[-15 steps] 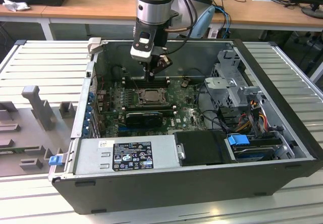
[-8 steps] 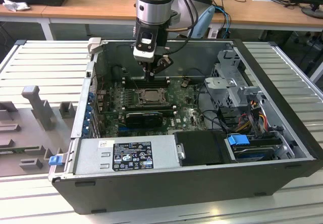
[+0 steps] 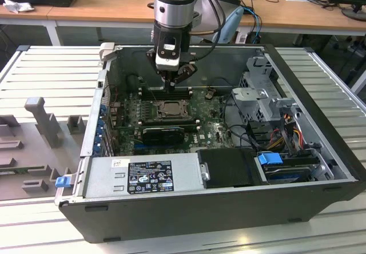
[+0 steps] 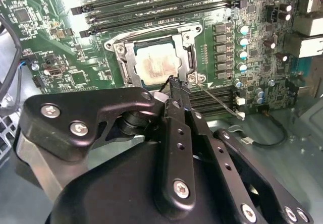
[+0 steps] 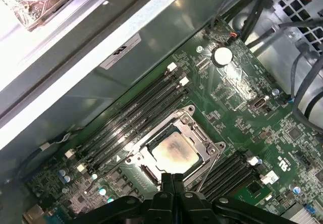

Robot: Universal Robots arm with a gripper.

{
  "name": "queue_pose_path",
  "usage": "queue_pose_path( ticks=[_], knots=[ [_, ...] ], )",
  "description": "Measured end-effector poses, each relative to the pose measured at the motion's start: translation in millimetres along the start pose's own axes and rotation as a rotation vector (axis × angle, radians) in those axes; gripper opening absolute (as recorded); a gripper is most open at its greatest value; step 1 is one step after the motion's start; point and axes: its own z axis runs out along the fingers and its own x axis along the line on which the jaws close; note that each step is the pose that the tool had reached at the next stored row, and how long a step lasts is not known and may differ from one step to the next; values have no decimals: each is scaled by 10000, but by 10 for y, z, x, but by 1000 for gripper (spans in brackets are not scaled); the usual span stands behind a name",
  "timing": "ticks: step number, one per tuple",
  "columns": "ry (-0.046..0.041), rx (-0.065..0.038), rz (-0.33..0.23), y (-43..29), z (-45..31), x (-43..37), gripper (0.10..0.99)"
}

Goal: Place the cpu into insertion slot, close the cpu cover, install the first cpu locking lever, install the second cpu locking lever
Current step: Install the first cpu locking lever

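The cpu (image 4: 153,65) lies flat in the insertion slot (image 4: 117,48), its pale metal top showing a brownish smear. In the first wrist view the cpu (image 5: 174,151) sits the same way. The cpu cover (image 4: 127,62) is down around the chip, framing it. A thin metal locking lever (image 4: 217,102) sticks out sideways from the socket corner. My gripper (image 4: 174,82) is shut with nothing between its fingers, its tip just above the socket edge beside that lever's hinge. In the exterior view the gripper (image 3: 170,84) hangs over the far side of the slot (image 3: 155,112).
Long black memory slots (image 4: 156,4) run along both sides of the socket. The open computer case (image 3: 320,134) surrounds the board, with a drive cage and cables (image 3: 274,122) on the exterior view's right and a power supply (image 3: 143,177) in front. A black card (image 3: 163,134) lies near the socket.
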Motion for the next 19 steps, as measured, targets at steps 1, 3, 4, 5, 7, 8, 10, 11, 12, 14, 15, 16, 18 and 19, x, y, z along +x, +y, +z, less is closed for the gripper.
queue_pose_path(
  ticks=[1, 3, 4, 5, 7, 8, 10, 11, 12, 14, 15, 16, 18, 19],
  knots=[
    [0, 2, -122, 0, 0, 0, 106],
    [1, 6, -317, 0, 0, 0, 106],
    [2, 9, -492, 0, 0, 0, 106],
    [2, 10, -566, 0, 0, 0, 106],
    [2, 13, -759, 0, 0, 0, 106],
    [2, 17, -944, 0, 0, 0, 106],
    [0, 20, -1309, 0, 0, 0, 106],
    [-1, 19, -1384, 0, 0, 0, 106],
    [-1, 21, -1467, 0, 0, 0, 106],
    [-1, 25, -1668, 0, 0, 0, 106],
    [0, 29, -1941, 0, 0, 0, 106],
    [1, 34, -2276, 0, 0, 0, 106],
    [3, 46, -2960, 0, 1, 0, 106],
    [4, 52, -3310, -1, 1, 0, 106]
  ],
)
